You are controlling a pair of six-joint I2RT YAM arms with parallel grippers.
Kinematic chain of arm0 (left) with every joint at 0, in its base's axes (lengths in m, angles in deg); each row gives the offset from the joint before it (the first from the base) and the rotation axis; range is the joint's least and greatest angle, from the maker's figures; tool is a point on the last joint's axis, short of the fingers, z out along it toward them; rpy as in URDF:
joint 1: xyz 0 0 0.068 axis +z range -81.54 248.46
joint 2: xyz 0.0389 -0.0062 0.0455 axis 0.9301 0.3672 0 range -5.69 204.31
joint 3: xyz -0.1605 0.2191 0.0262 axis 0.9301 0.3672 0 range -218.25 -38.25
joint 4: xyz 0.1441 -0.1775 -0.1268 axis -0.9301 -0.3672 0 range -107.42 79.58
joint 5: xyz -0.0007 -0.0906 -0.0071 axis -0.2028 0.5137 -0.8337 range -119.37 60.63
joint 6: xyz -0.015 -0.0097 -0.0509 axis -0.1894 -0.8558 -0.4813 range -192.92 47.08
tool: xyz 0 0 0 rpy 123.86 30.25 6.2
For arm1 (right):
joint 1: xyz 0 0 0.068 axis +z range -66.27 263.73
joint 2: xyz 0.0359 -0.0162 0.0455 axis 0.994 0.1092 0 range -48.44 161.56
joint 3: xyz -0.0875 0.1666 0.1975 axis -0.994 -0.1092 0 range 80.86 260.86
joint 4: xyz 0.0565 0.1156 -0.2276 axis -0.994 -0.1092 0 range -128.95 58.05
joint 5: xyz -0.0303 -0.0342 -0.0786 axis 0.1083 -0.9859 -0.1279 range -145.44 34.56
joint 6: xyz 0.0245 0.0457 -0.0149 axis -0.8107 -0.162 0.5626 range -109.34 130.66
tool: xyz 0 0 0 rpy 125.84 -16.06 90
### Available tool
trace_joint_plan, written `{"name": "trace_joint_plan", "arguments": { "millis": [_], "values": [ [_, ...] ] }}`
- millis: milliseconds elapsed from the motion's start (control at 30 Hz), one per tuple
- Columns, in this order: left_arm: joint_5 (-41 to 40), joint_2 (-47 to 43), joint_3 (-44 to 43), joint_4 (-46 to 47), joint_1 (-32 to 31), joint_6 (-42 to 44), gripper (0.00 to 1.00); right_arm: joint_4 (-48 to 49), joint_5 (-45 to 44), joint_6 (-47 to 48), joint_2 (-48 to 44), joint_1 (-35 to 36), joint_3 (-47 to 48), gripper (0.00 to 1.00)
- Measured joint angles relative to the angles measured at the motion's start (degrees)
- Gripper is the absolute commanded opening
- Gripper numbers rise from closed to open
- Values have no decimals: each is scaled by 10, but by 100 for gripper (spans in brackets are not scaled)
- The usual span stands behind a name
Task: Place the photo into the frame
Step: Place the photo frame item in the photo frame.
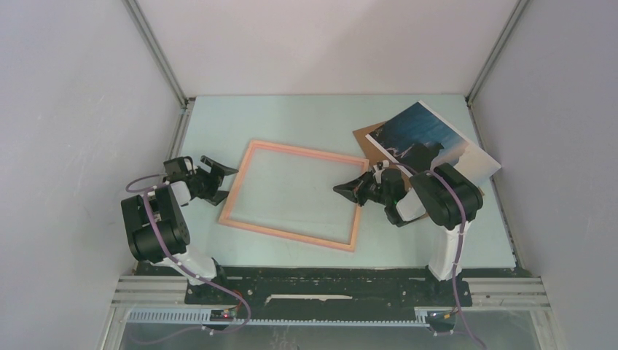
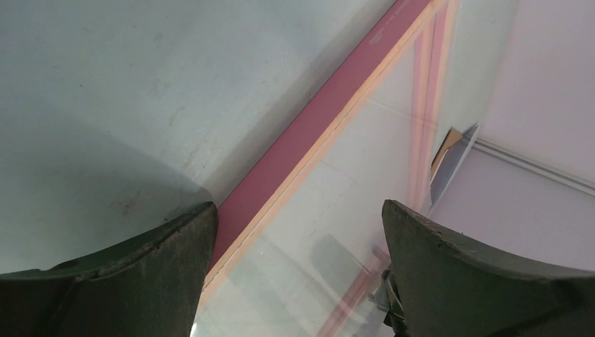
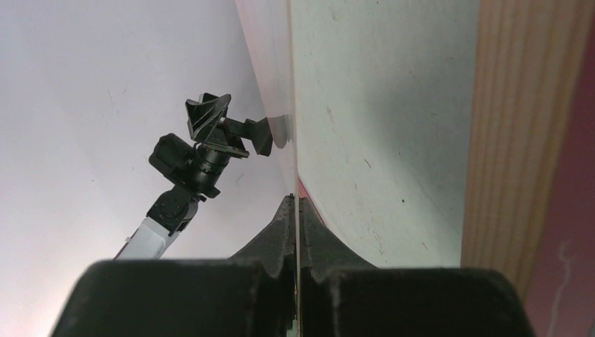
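At the far right corner of the worktop (image 1: 306,117), the photo (image 1: 430,135) lies askew on a brown backing board (image 1: 366,140). It is close to the frame (image 1: 291,235) and partly hidden under the right arm (image 1: 444,197). The frame lies flat mid-worktop, turned slightly against the worktop's edges.

The right gripper (image 1: 344,189) is fully closed, with its tips low by the frame's right rail. A thin line runs into the seam between its fingers, and I cannot tell whether a sheet is pinched there. The left gripper (image 1: 224,182) is spread wide astride the left rail and holds nothing.

The likeliest trouble is the frame skating. Nothing pins it, so a nudge from either gripper would probably turn it further. The surface inside the rails looks glossy and reflective, so the paper may slide on it. The photo is thin and could crease if it is pinched hard or dragged off the board. The right arm sits low enough above it to brush it.

Room is tight behind and to the right of the photo, near the side wall (image 1: 554,146). The open stretch lies along the far edge. A corner of the photo may catch on a rail.
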Motion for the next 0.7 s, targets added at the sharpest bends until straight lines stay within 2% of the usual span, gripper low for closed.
{"name": "trace_joint_plan", "arguments": {
  "millis": [700],
  "values": [
    [0, 0, 0, 0, 0, 0, 97, 1, 26, 29, -1, -7, -5, 0]
  ]
}}
